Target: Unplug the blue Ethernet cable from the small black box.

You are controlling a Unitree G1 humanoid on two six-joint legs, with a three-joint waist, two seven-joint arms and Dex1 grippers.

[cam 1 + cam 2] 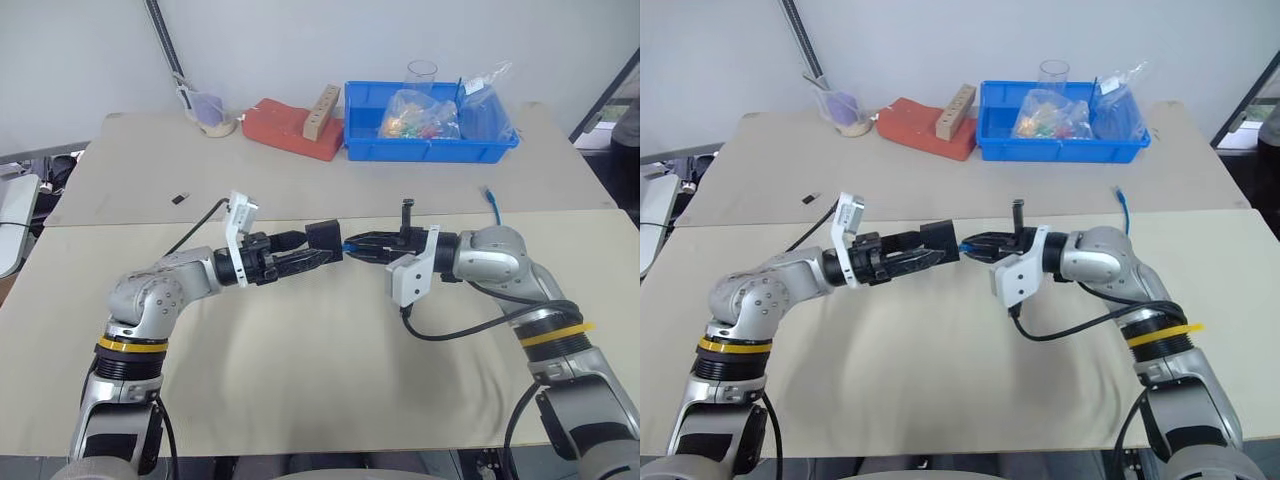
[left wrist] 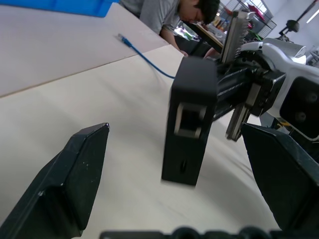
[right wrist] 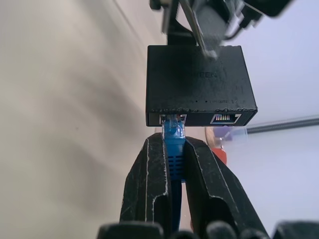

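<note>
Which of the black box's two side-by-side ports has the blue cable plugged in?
On the box, the port directly above the right hand, which pinches the blue cable. The neighbouring port is empty.

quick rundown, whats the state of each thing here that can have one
blue cable: one end plugged into the black box, pinched at the plug; far end loose on the table
black box: held up off the table between the grippers, second port empty
right gripper: shut on the blue cable
left gripper: open, fingers either side of the black box
blue bin: full of bagged items
</note>
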